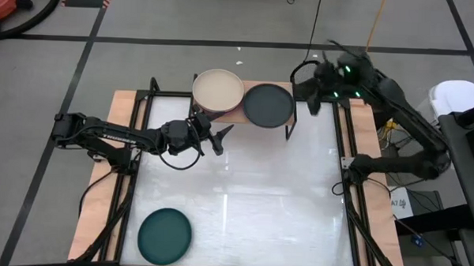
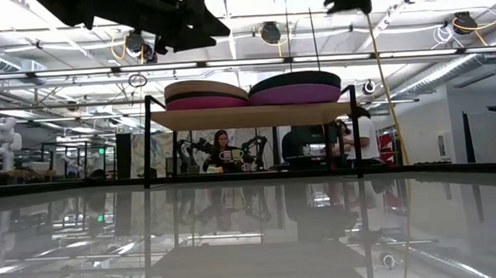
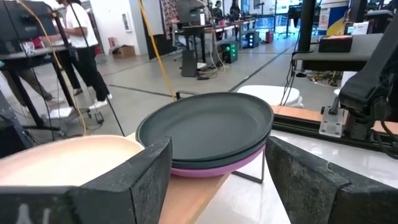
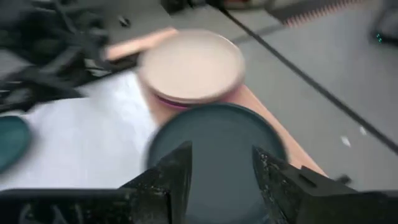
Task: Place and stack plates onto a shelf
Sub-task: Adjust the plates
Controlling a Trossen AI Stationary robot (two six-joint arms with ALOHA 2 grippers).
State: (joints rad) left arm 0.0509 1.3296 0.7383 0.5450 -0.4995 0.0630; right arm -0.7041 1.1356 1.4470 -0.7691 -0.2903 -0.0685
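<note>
High view, left hand (image 1: pixel 218 137) open and empty beside shelf (image 1: pixel 236 111), right hand (image 1: pixel 314 104) open, empty.

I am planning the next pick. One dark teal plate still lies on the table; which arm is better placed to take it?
Probably the left. The teal plate lies at the table's near left corner, on the left arm's side. The left gripper is open and empty by the shelf; the right gripper hangs beyond the shelf's far right end.

Beige plate (image 1: pixel 218 89), charcoal plate (image 1: pixel 268 104), teal plate (image 1: pixel 164 235).
</note>
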